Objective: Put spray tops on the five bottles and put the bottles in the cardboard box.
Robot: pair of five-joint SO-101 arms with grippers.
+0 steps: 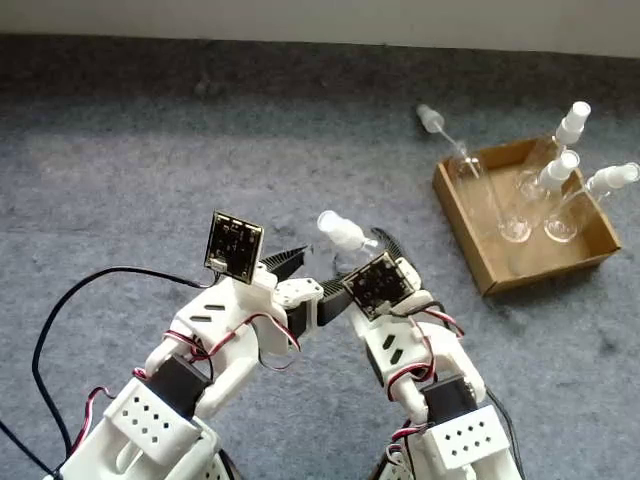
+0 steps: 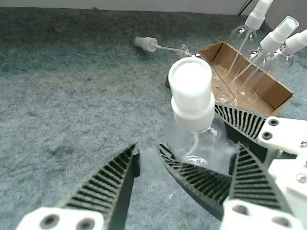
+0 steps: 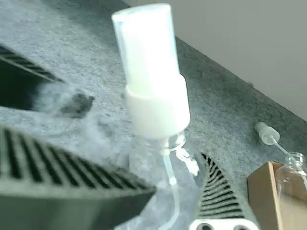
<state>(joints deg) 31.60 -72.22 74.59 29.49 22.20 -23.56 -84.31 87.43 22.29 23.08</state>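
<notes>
The left pincer (image 2: 148, 151) stands partly open, with a bottle and one of the right pincer's jaws showing between its jaws; it grips nothing. Just off its right-hand jaw stands this clear bottle (image 2: 199, 143) with a white spray top (image 2: 191, 91) seated on its neck. Whether that jaw touches the glass I cannot tell. The right pincer (image 3: 177, 175) is closed around this bottle just below its spray top, one ribbed jaw on each side. It holds the bottle upright, and the top rises above the jaws. Beyond the right pincer and off to its right sits the cardboard box (image 1: 550, 265), well apart from both pincers. At the box's far corner on the side towards the pincers is another bottle (image 1: 466, 167). A second spray top (image 1: 430, 119) slants out of it, its thin tube in the neck and its head hanging clear, not seated. Whether this bottle is inside the wall or just against it is unclear. Farther right in the box stand three capped bottles (image 1: 557, 170), their white tops close together.
</notes>
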